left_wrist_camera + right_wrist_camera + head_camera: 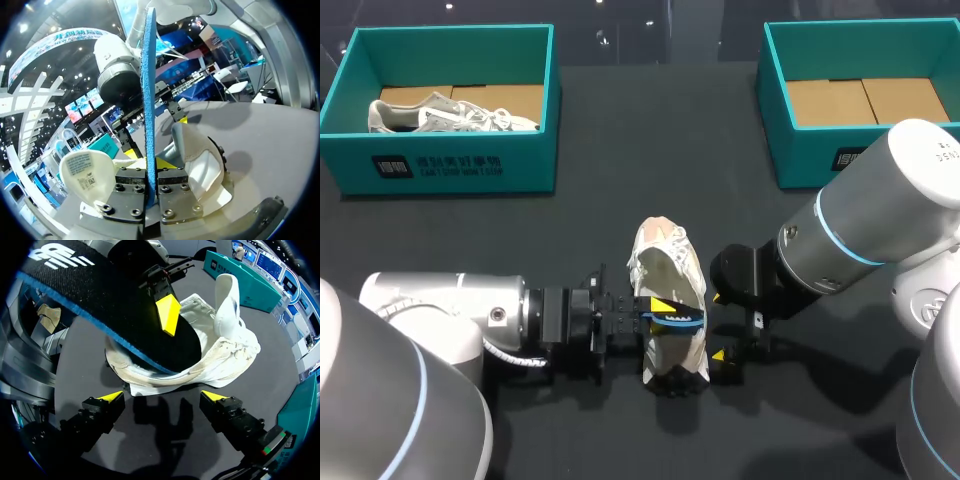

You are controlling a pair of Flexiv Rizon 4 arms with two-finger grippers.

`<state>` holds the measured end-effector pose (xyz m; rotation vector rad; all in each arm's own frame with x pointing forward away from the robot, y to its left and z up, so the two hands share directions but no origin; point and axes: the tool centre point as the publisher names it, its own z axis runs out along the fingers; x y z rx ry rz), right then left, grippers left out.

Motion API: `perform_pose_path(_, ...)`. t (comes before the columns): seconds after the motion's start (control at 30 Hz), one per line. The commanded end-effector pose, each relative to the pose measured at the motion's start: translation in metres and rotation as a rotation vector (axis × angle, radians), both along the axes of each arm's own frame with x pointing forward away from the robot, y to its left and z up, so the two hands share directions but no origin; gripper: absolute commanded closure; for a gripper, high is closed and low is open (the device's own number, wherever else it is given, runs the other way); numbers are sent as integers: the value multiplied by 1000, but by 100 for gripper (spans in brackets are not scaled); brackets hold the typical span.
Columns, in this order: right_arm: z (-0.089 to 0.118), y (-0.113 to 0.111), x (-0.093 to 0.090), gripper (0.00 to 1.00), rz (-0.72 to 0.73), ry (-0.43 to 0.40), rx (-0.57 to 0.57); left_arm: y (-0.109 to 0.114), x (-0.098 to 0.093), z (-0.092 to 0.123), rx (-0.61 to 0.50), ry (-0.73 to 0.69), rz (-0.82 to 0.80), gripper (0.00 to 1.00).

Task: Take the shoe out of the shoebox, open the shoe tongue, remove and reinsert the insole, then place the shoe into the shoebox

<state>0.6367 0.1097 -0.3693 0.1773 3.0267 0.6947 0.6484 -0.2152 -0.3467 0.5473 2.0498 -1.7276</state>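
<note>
A white shoe (665, 290) lies on the black table between my two grippers, its tongue (85, 170) folded back. My left gripper (665, 313) reaches over it from the left and is shut on the insole (148, 95), a black sheet with a blue edge. In the right wrist view the insole (115, 305) slants out of the shoe (225, 350), one end down in the opening, with a yellow left fingertip (167, 315) on it. My right gripper (719, 326) stands open just right of the shoe's heel end; nothing lies between its fingers, and the gripper (164, 397) stays short of the sole.
A teal shoebox (450, 165) at the back left holds a second pale shoe (450, 115). Another teal shoebox (800, 150) at the back right shows only its cardboard floor. Bare black table lies between the boxes and the shoe.
</note>
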Motion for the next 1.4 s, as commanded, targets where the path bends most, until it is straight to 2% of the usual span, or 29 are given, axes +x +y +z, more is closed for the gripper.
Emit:
perform_pose_path(0.03, 0, -1, -1, 0, -1, -2, 0, -1, 3, -9, 9, -5, 6, 100)
perform_pose_path(0.37, 0, -1, -1, 0, -1, -2, 0, -1, 3, -5, 6, 8, 19, 100)
perform_pose_path(0.53, 0, -1, -1, 0, -1, -2, 0, -2, -1, 4, -5, 13, 18, 76)
perform_pose_path(0.73, 0, -1, -1, 0, -1, -2, 0, -3, -9, 15, -26, 10, -1, 69)
perform_pose_path(1.1, 0, -1, -1, 0, -1, -2, 0, -9, -22, 33, -23, -19, -5, 71)
perform_pose_path(1.3, 0, -1, -1, 0, -1, -2, 0, -15, -31, 41, -16, -39, -19, 68)
perform_pose_path(1.4, 0, -1, -1, 0, -1, -2, 0, -18, -32, 41, -16, -45, -25, 75)
